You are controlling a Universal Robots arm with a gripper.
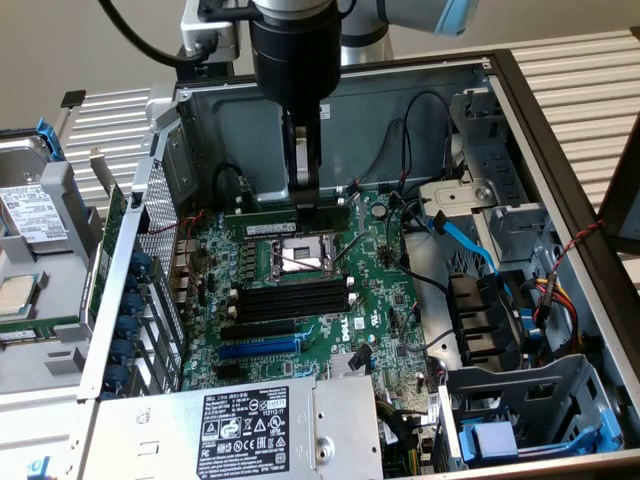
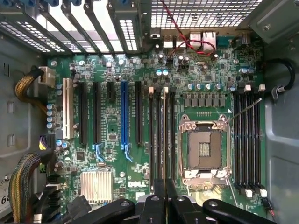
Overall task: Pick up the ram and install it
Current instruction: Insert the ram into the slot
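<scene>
Inside the open grey metal computer case (image 1: 230, 120), my tool (image 1: 303, 190) is clamped almost together on the long, thin green circuit-board ram stick (image 1: 260, 213), which hangs directly beneath it. The stick's long axis runs from the exterior view's left to its right, parallel to the long black empty memory slots (image 1: 295, 300) on the near side.

Plain beige wall (image 1: 60, 40) at the back, on the exterior view's left, bare and evenly lit. And there's the table (image 1: 575, 75), pale and ribbed, its slats showing in 2 patches, 1 on each side of the exterior view. Bright light is catching the slats on the right. A dark panel (image 1: 625, 190) cuts in at that right edge.
</scene>
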